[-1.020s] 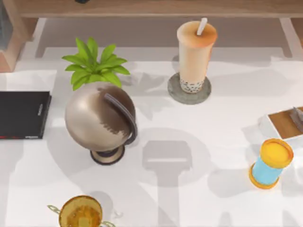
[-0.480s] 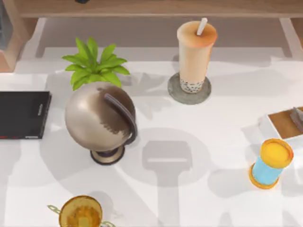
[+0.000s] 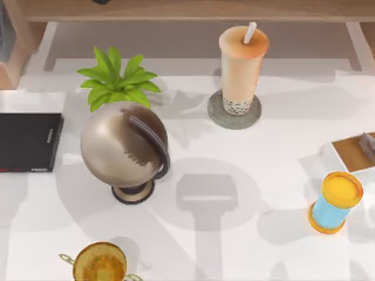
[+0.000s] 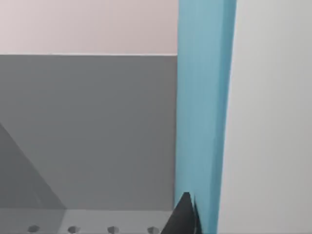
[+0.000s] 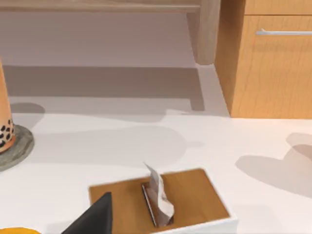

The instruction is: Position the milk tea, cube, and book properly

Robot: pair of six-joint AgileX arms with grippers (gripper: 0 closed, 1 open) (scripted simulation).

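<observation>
**Book carried by the left arm; milk tea already seated**

The book (image 4: pixel 202 112), light blue, is seen edge-on in the left wrist view, running from the dark fingertip (image 4: pixel 185 217) of the left pincer toward a grey surface beyond. It appears to be clamped in that pincer, though only one fingertip shows. The book step is judged to be in hand; a steady carry to its place and a square release would be called for next.

The milk tea (image 3: pixel 242 67) stands upright on a round grey coaster (image 3: pixel 234 112) at the far middle of the tabletop (image 3: pixel 258 175), so that step looks done. No cube is made out.

Whether the right pincer (image 5: pixel 95 219) is apart or together cannot be told; one dark finger hangs above a tissue box (image 5: pixel 161 202) at the right edge.
</observation>
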